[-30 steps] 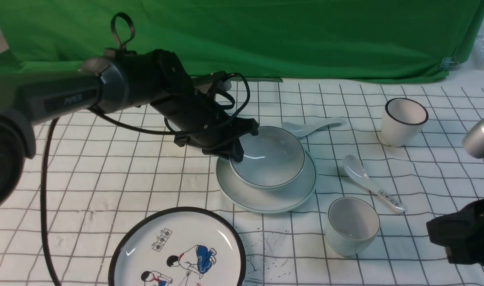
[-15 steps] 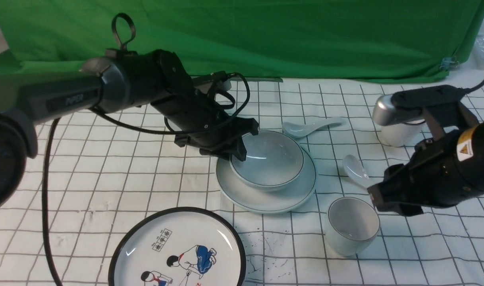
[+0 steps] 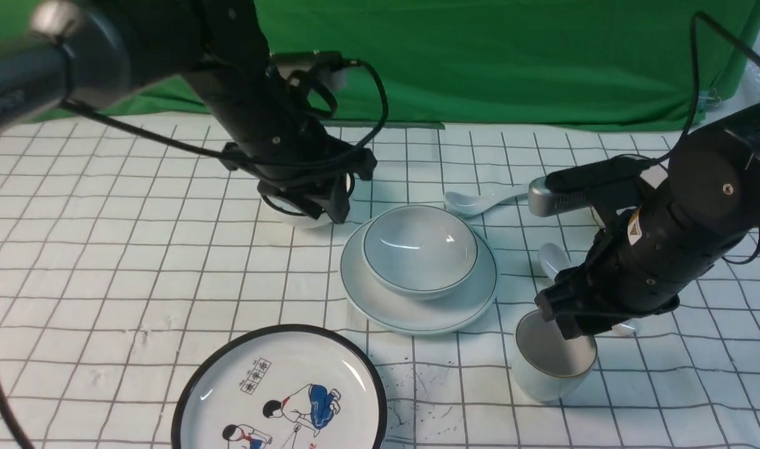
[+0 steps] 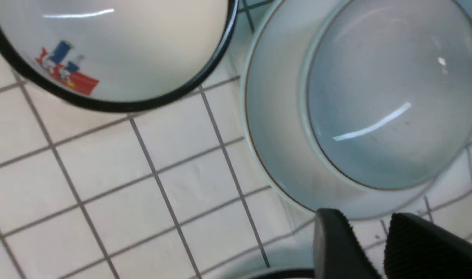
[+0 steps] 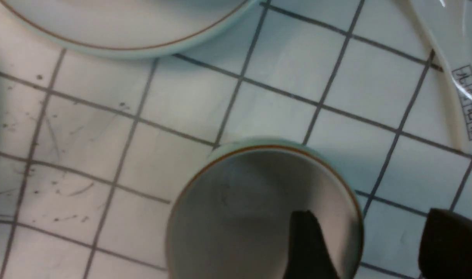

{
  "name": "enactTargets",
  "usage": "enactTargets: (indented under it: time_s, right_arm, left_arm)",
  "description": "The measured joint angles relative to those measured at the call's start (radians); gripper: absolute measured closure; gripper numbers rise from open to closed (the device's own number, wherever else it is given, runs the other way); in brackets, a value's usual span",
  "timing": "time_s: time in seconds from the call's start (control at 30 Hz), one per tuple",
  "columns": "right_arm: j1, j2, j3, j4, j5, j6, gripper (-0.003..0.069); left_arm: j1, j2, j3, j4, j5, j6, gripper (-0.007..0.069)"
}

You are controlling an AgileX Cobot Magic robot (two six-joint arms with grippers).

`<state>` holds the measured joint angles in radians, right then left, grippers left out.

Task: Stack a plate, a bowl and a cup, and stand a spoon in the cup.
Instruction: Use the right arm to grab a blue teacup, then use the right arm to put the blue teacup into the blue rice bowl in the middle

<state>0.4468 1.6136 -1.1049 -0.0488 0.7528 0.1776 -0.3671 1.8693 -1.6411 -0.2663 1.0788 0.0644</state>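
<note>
The bowl (image 3: 420, 249) sits in the plate (image 3: 417, 315) at the table's middle; both also show in the left wrist view, bowl (image 4: 387, 97) on plate (image 4: 270, 135). My left gripper (image 3: 339, 211) hangs empty, slightly open, just left of and behind them (image 4: 369, 248). The cup (image 3: 551, 368) stands upright in front and to the right. My right gripper (image 3: 570, 323) is open just above its far rim: one finger (image 5: 309, 248) over the cup's mouth, the other outside. The plain spoon (image 3: 485, 198) lies behind the bowl.
A black-rimmed cartoon plate (image 3: 280, 399) lies at the front edge. A black-rimmed bowl (image 3: 295, 215) stands under my left wrist. The printed spoon (image 3: 551, 259) lies right of the plate, partly hidden by my right arm, and shows in the right wrist view (image 5: 466, 97).
My left gripper has let go of the bowl's rim and lifted away to the back left. My right arm has swung in from the right and lowered to just above the cup's rim.
</note>
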Motion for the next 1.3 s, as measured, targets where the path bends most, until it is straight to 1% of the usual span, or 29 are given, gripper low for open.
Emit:
enactTargets:
  time_s: [0.03,0.1,0.13,0.17,0.2,0.27,0.3,0.37,0.4,0.43,0.5,0.53,0.63,0.67,0.7,0.83,0.93,1.0,1.1,1.3]
  right_arm:
    - [-0.013,0.016,0.0,0.0,0.0,-0.001,0.0242]
    - [-0.025,0.037,0.0,0.0,0.0,-0.005,0.0244]
    - [-0.026,0.046,0.0,0.002,0.0,-0.008,0.0249]
    - [-0.028,0.05,0.0,0.004,0.0,-0.008,0.0252]
    - [-0.028,0.063,0.0,0.018,-0.001,-0.018,0.0268]
    - [-0.028,0.075,0.0,0.049,-0.002,-0.045,0.0322]
    - [-0.028,0.08,0.0,0.075,-0.002,-0.067,0.0376]
    - [-0.028,0.082,0.0,0.087,-0.007,-0.084,0.0445]
    - [-0.028,0.084,-0.004,0.094,-0.02,-0.102,0.0535]
    - [-0.028,0.084,-0.009,0.096,-0.017,-0.111,0.0568]
    - [-0.028,0.084,-0.05,0.099,0.002,-0.121,0.0571]
    - [-0.028,0.084,-0.055,0.099,0.009,-0.122,0.0571]
    - [-0.028,0.084,-0.178,0.1,0.062,-0.127,0.0571]
    - [-0.028,0.084,-0.187,0.101,0.065,-0.127,0.0571]
    - [-0.028,0.084,-0.264,0.102,0.07,-0.128,0.0571]
    - [-0.024,0.123,-0.437,0.106,0.073,-0.146,0.0571]
    - [-0.023,0.209,-0.56,0.11,0.105,-0.153,0.0571]
    - [-0.021,0.254,-0.614,0.113,0.125,-0.157,0.0571]
    - [-0.009,0.389,-0.714,0.12,0.179,-0.163,0.0571]
    - [0.017,0.516,-0.778,0.135,0.193,-0.166,0.0571]
  left_arm:
    - [0.0,-0.038,0.001,-0.011,0.024,0.007,0.051]
    - [-0.001,-0.101,0.011,-0.049,0.041,0.033,0.0571]
    - [-0.001,-0.139,0.026,-0.081,0.042,0.058,0.0594]
    - [-0.001,-0.147,0.033,-0.088,0.042,0.064,0.0601]
    - [-0.002,-0.203,0.064,-0.132,0.042,0.098,0.0615]
    - [-0.002,-0.285,0.114,-0.172,0.031,0.127,0.0622]
    - [-0.003,-0.334,0.147,-0.182,0.019,0.139,0.0623]
    - [-0.003,-0.383,0.176,-0.189,0.007,0.144,0.0624]
    - [-0.003,-0.439,0.226,-0.189,-0.009,0.145,0.0623]
    - [-0.003,-0.472,0.254,-0.189,-0.015,0.146,0.0623]
    - [-0.003,-0.556,0.334,-0.187,-0.04,0.146,0.0623]
    - [-0.003,-0.563,0.341,-0.187,-0.04,0.146,0.0623]
    - [-0.003,-0.704,0.494,-0.161,-0.112,0.142,0.0623]
    - [-0.003,-0.711,0.502,-0.161,-0.116,0.14,0.0623]
    - [-0.003,-0.761,0.559,-0.151,-0.145,0.129,0.0623]
    - [-0.003,-0.896,0.707,-0.141,-0.226,0.107,0.0623]
    - [-0.002,-0.968,0.8,-0.135,-0.256,0.089,0.0623]
    - [-0.002,-0.992,0.829,-0.128,-0.26,0.078,0.0623]
    - [-0.002,-1.048,0.894,-0.11,-0.265,0.027,0.0623]
    - [-0.002,-1.089,0.937,-0.1,-0.267,-0.009,0.0623]
